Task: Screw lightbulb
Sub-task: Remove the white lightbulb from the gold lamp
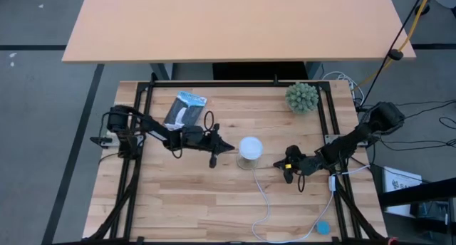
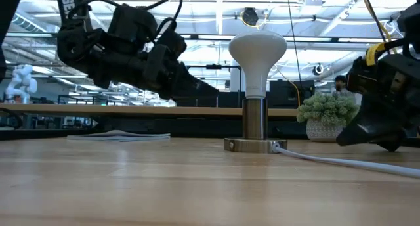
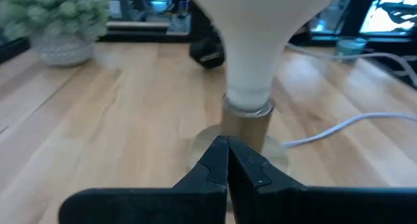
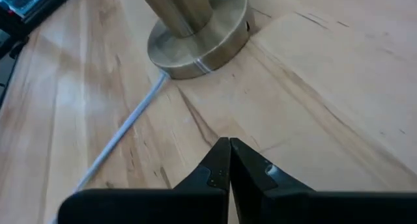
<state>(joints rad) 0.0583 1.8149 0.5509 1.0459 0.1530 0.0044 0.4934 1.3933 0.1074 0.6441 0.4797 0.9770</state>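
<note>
The white frosted lightbulb (image 2: 257, 58) stands upright, its narrow base in the tan metal socket (image 2: 253, 124), whose round foot rests on the table's middle; it also shows in the high view (image 1: 250, 148) and the left wrist view (image 3: 251, 48). My left gripper (image 1: 229, 148) is shut, just left of the bulb and apart from it, above the table. My right gripper (image 1: 276, 166) is shut, low over the table to the socket's right, apart from the socket foot (image 4: 199, 38).
A white cord (image 1: 265, 202) runs from the socket toward the near edge, then past a loose blue round thing to a white switch at the right frame. A spiky green ball plant (image 1: 302, 97) stands at the far right. A packet (image 1: 184, 110) lies at the far left.
</note>
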